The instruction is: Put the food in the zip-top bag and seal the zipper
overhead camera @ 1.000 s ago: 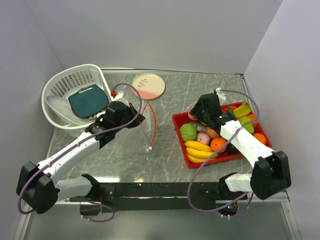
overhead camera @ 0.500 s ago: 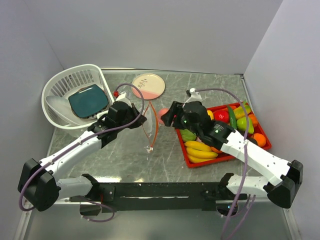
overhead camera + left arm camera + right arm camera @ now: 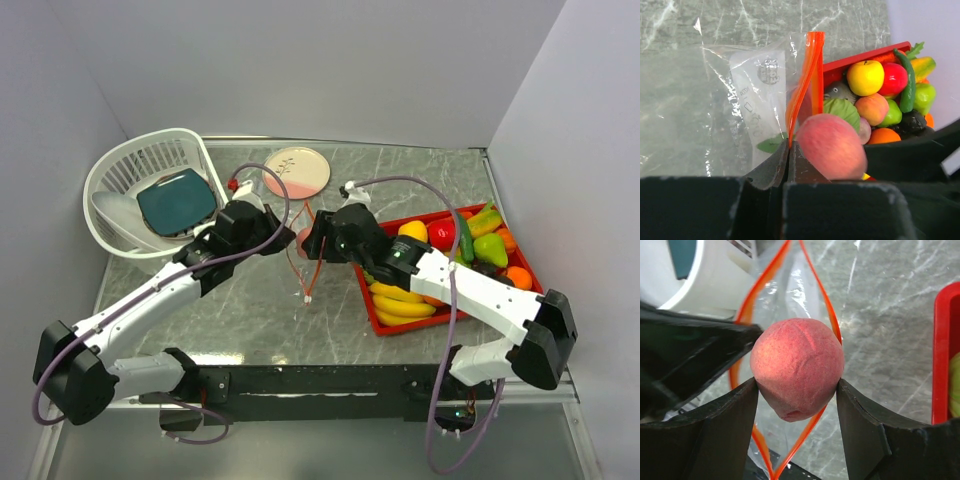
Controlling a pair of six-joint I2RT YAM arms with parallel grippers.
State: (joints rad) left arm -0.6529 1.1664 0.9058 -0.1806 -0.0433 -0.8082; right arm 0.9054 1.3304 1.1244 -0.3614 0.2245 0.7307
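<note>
1. A pink toy peach (image 3: 797,367) sits pinched between the two fingers of the right claw (image 3: 796,387), one finger pressed to each side of the fruit.
2. Directly past that claw's fingertips gapes the mouth of a clear floppy plastic zip-top bag (image 3: 750,100). Its orange-red zipper strip (image 3: 802,80) bows apart on either side of the peach.
3. Whether the peach has crossed into the mouth cannot be told.
4. Just beside the right claw, the left claw (image 3: 789,150) is pressed together on the middle of the zipper strip's left side. The bag hangs from its tips towards the grey marbled table (image 3: 250,320).
5. Behind the right claw, along its arm, a red rectangular plastic tray (image 3: 860,56) holds a heap of glossy toy fruits and vegetables (image 3: 867,77).
6. Beyond the left claw stands a white lattice plastic basket (image 3: 120,180) with a teal square dish (image 3: 175,200) inside.
7. A round cream-and-pink plate (image 3: 297,172) lies on the table past both claws.
</note>
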